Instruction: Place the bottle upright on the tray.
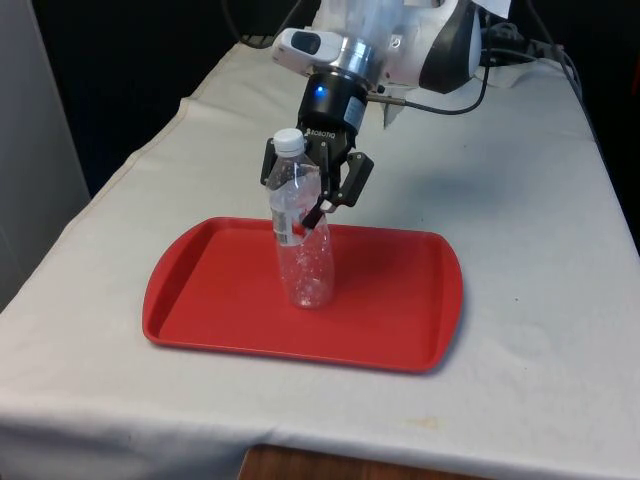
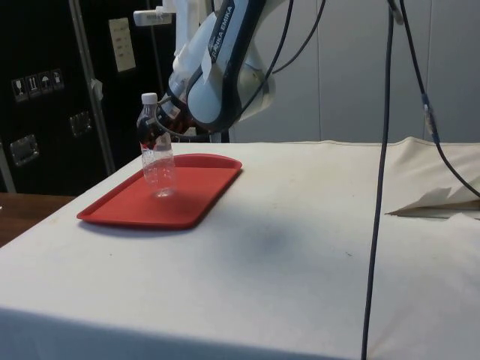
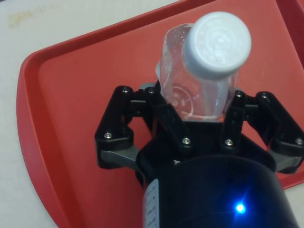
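Observation:
A clear plastic bottle (image 1: 303,262) with a white cap stands upright on the red tray (image 1: 400,320), its base resting on the tray floor left of the middle in the front view. My black gripper (image 1: 296,202) comes down from above and behind, with one finger on each side of the bottle's upper body just below the cap, shut on it. The side view has the bottle (image 2: 158,169) on the tray (image 2: 196,204) with the gripper (image 2: 154,136) at its shoulder. From the wrist, the bottle's cap (image 3: 219,43) rises between the fingers of the gripper (image 3: 197,114) above the tray (image 3: 71,99).
The tray lies near the table's front edge on the white cloth (image 1: 530,230). A black cable (image 2: 379,187) hangs down across the side view. Cables (image 1: 520,55) lie by the robot's base at the far end.

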